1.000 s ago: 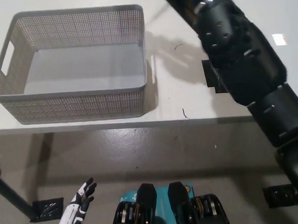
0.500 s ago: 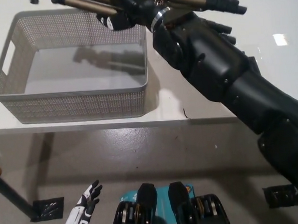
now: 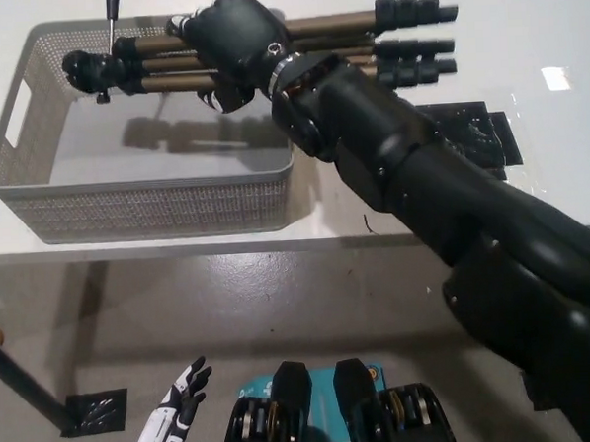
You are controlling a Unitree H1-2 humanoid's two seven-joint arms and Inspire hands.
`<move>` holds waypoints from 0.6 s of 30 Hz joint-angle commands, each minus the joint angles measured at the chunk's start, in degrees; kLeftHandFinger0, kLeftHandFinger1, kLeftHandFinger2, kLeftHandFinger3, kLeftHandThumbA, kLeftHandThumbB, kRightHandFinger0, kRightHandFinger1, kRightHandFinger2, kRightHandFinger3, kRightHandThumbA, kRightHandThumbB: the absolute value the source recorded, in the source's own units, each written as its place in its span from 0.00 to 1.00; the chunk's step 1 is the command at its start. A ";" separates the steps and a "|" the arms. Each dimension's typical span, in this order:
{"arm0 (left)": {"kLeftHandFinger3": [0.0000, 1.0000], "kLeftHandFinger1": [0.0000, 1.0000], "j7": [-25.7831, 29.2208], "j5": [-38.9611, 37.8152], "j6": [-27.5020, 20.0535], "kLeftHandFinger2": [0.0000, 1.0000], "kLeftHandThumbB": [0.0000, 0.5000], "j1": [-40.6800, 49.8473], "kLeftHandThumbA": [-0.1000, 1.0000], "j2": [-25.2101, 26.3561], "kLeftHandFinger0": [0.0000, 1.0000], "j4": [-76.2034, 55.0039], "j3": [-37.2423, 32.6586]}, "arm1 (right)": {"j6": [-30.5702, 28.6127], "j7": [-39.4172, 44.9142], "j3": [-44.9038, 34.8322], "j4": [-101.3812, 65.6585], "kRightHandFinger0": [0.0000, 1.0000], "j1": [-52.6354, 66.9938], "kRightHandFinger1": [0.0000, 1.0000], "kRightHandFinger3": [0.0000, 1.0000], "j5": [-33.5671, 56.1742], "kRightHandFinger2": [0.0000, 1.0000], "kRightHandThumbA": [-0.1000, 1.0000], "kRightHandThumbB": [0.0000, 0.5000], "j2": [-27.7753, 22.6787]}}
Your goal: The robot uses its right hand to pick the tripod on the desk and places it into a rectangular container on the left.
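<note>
My black right hand point(image 3: 234, 41) is shut on a folded tripod point(image 3: 345, 42) with bronze legs and black feet. The tripod lies level in the air, its black head point(image 3: 87, 69) over the left part of the grey mesh rectangular container point(image 3: 156, 210) and its feet sticking out past the container's right wall. Its shadow falls on the container's floor. My white left hand point(image 3: 181, 400) hangs low at the bottom left, fingers apart, holding nothing.
The container stands on a white desk point(image 3: 392, 191) whose front edge runs across the middle. A black flat patch point(image 3: 478, 132) lies on the desk right of my arm. Grey floor below, with a dark bracket point(image 3: 92, 410) at lower left.
My right hand has carried the tripod lower and further left, so it now hangs over the container. The left hand has drifted slightly right.
</note>
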 commanded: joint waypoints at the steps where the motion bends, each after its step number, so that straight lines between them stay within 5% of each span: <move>1: 1.00 1.00 -0.70 1.10 -0.50 1.00 0.14 -1.32 1.00 0.70 1.00 -1.10 -0.65 | -2.33 -5.11 -0.75 -0.46 0.29 -8.10 0.62 1.00 -1.38 0.94 0.86 0.68 1.02; 3: 1.00 1.00 -0.52 1.42 -0.39 1.00 0.15 -1.47 1.00 0.62 1.00 -1.01 -0.90 | -3.43 -4.78 -1.90 -0.62 0.68 -8.15 0.90 1.00 -0.30 1.00 0.95 0.73 1.56; 8: 1.00 1.00 -0.10 2.23 0.47 1.00 0.20 -1.47 1.00 0.69 1.00 -1.31 -1.28 | -5.42 -4.60 -4.88 -1.00 0.94 -8.92 1.00 1.00 1.44 1.00 1.00 0.82 2.48; 14: 1.00 1.00 -0.07 2.25 0.50 1.00 0.16 -1.13 1.00 0.71 1.00 -1.52 -1.30 | -6.11 -2.85 -11.03 -2.47 1.00 -9.97 1.00 1.00 5.11 1.00 1.00 0.98 2.48; 18: 1.00 1.00 -0.08 2.88 1.23 1.00 0.23 -0.60 1.00 0.41 1.00 -2.02 -1.69 | -5.31 2.01 -15.32 -5.17 1.00 -10.48 1.00 1.00 7.47 1.00 1.00 0.94 1.29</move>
